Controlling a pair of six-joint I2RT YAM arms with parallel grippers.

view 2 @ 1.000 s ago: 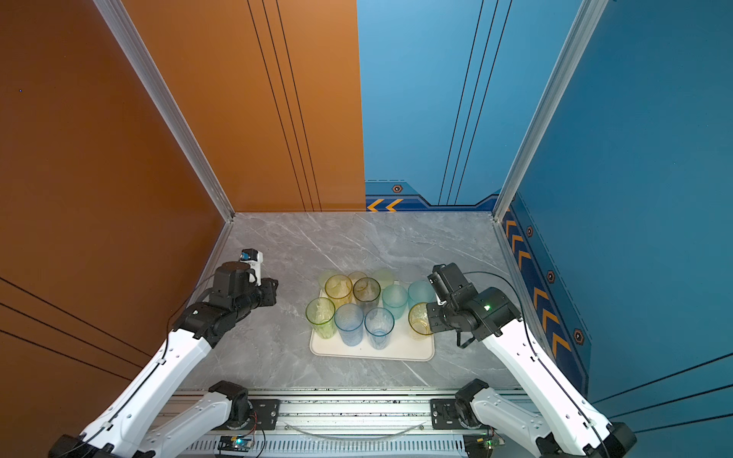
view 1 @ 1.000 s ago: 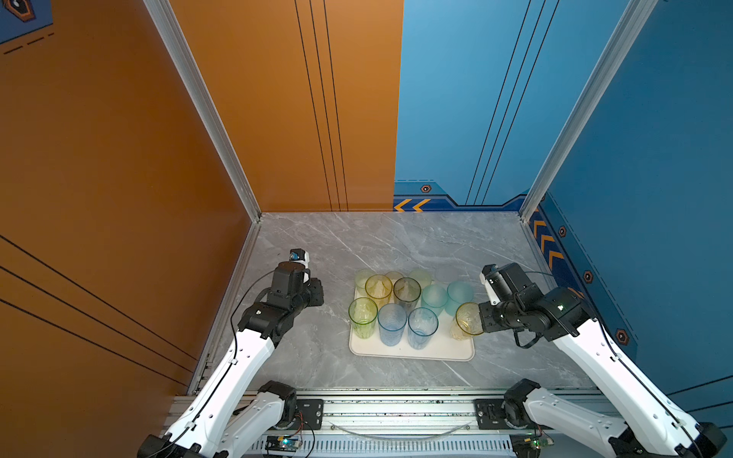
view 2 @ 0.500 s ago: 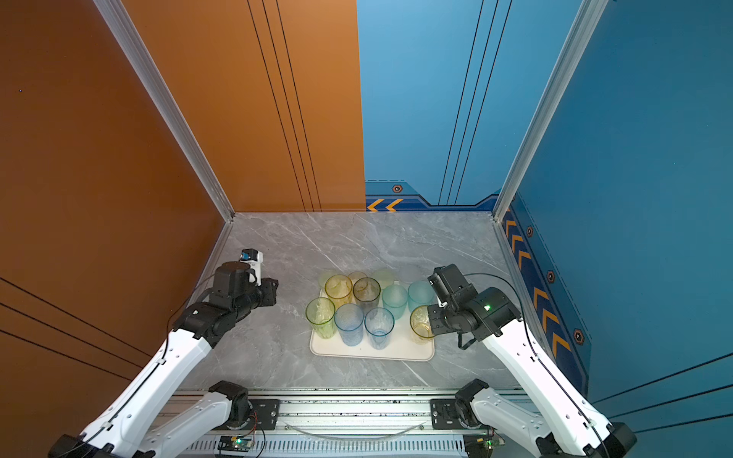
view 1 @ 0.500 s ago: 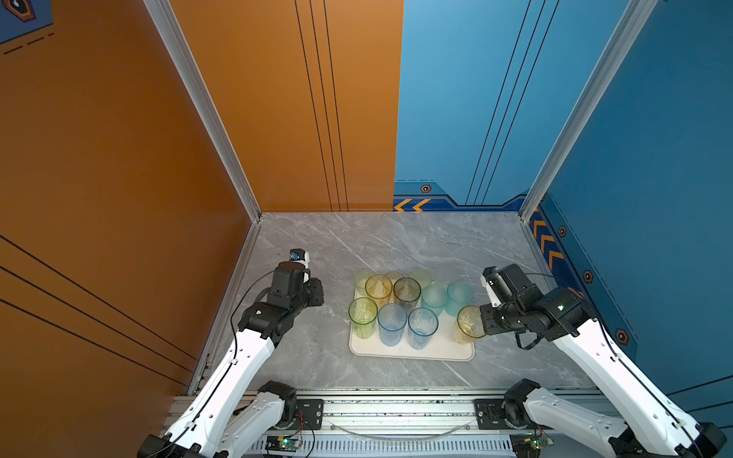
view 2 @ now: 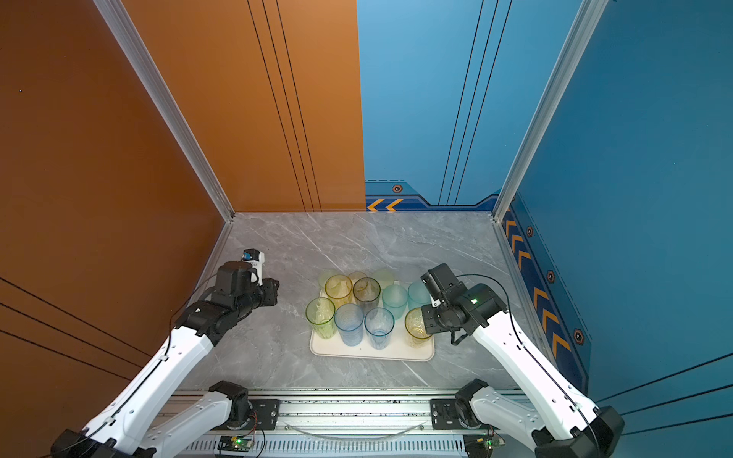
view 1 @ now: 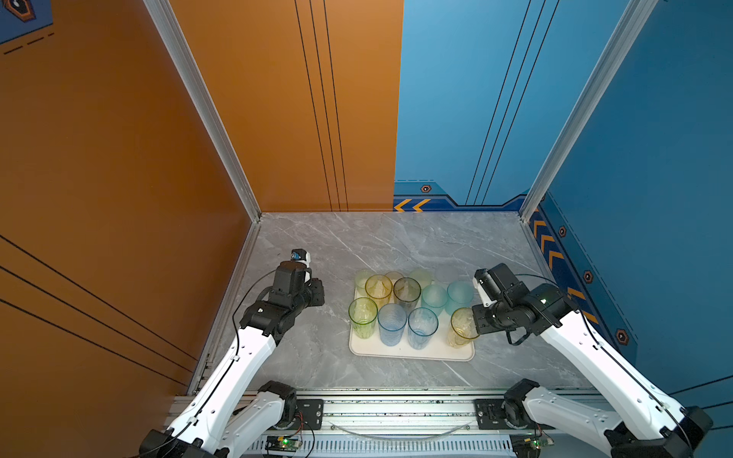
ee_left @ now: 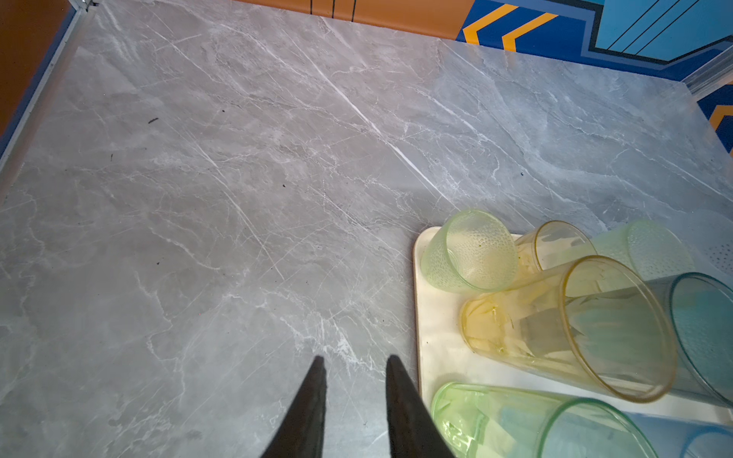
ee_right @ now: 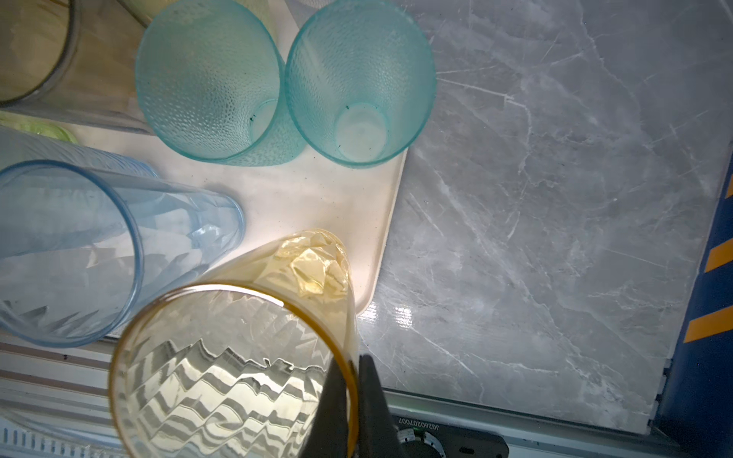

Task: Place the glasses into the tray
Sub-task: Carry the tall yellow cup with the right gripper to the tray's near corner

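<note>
The grey tabletop (view 1: 317,357) was mostly bare, with the tray (view 1: 412,353) near its front edge. The glasses (view 1: 392,323) stood packed upright on it, rims nearly touching. The back row was too bunched for me to count.

The right pincer (ee_right: 351,368) was clamped on the rim of the yellow glass (view 1: 462,327), 1 finger inside and 1 outside. Its base was over the tray's near right corner. Couldn't tell if the base was actually down or just above the tray. The left pincer (ee_left: 355,366) was only narrowly parted, holding nothing, over bare tabletop just beside the tray.

What worried me: that base sat really close to the raised rim, so landing half on it would probably tip the glass once let go. A rim pinch on thin slick plastic could also let it swing or slip. And a blue glass (view 1: 422,325) stood just beside it, so a sideways nudge, or the inside finger dragging on the way out, could topple a row.
</note>
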